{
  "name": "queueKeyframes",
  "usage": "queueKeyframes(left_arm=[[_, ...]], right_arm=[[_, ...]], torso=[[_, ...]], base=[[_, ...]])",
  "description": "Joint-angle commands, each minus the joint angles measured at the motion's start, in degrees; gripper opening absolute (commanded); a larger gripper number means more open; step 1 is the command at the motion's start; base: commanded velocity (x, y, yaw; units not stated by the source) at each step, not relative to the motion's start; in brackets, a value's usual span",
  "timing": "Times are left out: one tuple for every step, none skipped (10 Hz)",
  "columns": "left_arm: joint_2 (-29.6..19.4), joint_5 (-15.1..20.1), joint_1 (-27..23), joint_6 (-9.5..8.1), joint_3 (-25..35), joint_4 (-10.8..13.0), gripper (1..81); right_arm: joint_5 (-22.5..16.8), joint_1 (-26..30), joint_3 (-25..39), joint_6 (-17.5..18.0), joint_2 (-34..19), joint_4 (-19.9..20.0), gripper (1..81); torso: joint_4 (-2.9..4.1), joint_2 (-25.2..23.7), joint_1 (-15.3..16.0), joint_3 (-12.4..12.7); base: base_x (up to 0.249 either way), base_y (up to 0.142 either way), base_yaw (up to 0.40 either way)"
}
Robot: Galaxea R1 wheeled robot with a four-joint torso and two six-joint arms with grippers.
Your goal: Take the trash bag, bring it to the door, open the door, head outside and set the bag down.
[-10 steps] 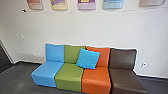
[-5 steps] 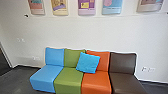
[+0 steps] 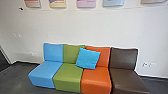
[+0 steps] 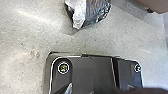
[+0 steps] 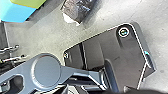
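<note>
A dark, shiny trash bag (image 4: 93,12) with a whitish part lies on the grey floor beyond the robot's dark base plate in the left wrist view. In the right wrist view the same crumpled bag (image 5: 79,10) is on the floor near the coloured seats, apart from the base. How either gripper stands cannot be made out. At the head view's left edge is a dark doorway or door (image 3: 3,60) beside a pale frame.
Ahead, a row of blue, green, orange and brown seats (image 3: 96,78) stands along a white wall (image 3: 75,27), with a bright blue cushion (image 3: 88,58) on it. Pictures hang above. Dark floor (image 3: 17,77) extends left of the seats.
The head camera's view has shifted slightly and swung back, so seats and wall pictures sank and rose together. Seats and cushion keep their places relative to each other.
</note>
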Motion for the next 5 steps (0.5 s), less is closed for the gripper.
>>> queueKeyframes(left_arm=[[-1.97, 5.52, -6.39, -0.23, 0.41, -1.75, 81.1], [-1.88, 6.93, -7.79, -0.23, 0.32, -2.45, 81.1], [-1.79, 7.81, -9.12, -0.23, 0.32, -2.81, 81.1], [-1.61, 8.34, -10.61, -0.32, 0.06, -2.99, 81.1], [-1.53, 9.22, -11.67, -0.41, -0.03, -3.34, 81.1]], right_arm=[[-2.61, 3.37, 4.93, 0.31, -5.89, 0.05, 81.1], [-2.61, 3.63, 6.42, 0.22, -7.20, -0.03, 81.1], [-2.61, 3.72, 7.48, 0.22, -8.08, -0.03, 81.1], [-2.61, 3.90, 8.01, 0.22, -8.70, -0.03, 81.1], [-2.61, 3.99, 8.36, 0.22, -9.05, -0.03, 81.1]], torso=[[0.00, -5.51, 3.56, -5.18], [0.00, -7.50, 4.86, -7.08], [0.00, -9.40, 6.12, -8.92], [0.00, -11.69, 7.58, -11.10], [-0.02, -13.71, 8.87, -13.00]], base=[[0.000, 0.000, 0.000], [0.000, 0.000, 0.000], [0.000, 0.000, 0.000], [0.000, 0.000, 0.000], [0.000, 0.000, 0.000]])
